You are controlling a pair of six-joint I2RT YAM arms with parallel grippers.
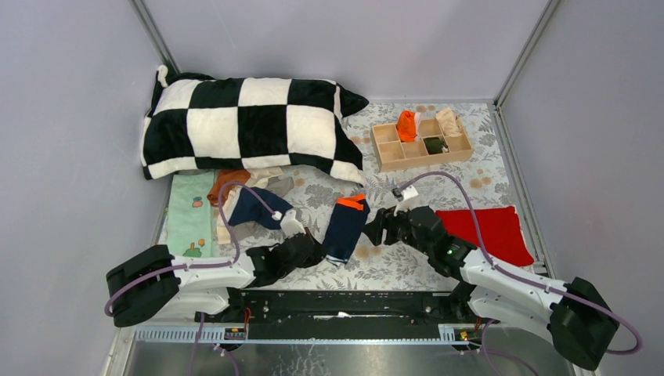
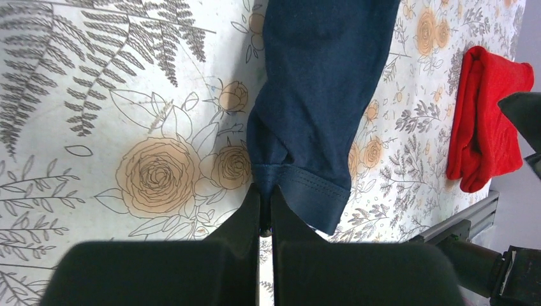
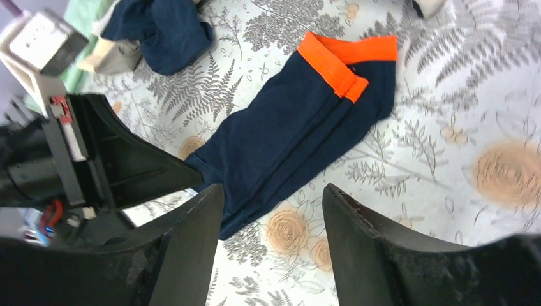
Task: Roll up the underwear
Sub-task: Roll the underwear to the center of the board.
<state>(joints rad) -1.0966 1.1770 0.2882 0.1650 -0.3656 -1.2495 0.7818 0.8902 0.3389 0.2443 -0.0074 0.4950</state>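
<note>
Technique: with left hand (image 2: 265, 220) on the near hem of navy briefs (image 2: 319, 95), turn that hem over tightly and evenly toward the orange waistband (image 3: 348, 57); keep the folded edges aligned and the pull light, to avoid a skewed roll. Judged as the very start of rolling.
Left hand: fingers pressed together, apparently pinching the hem's near corner, low against tabletop (image 2: 127, 127).
Right hand (image 3: 273, 210): spread, holding nothing, hanging just beside the briefs' near end; well placed to guide the other hem corner.
Navy briefs: folded into a long strip, flat on tabletop between both hands, waistband at the far end.
Other underwear (image 1: 249, 196): loose heap to the left, near checked pillow (image 1: 250, 125).
Tray (image 1: 427, 161): far right, orange roll (image 1: 405, 125) standing in a far compartment.
Red cloth (image 1: 485, 231): beside right arm, apart from the briefs.
</note>
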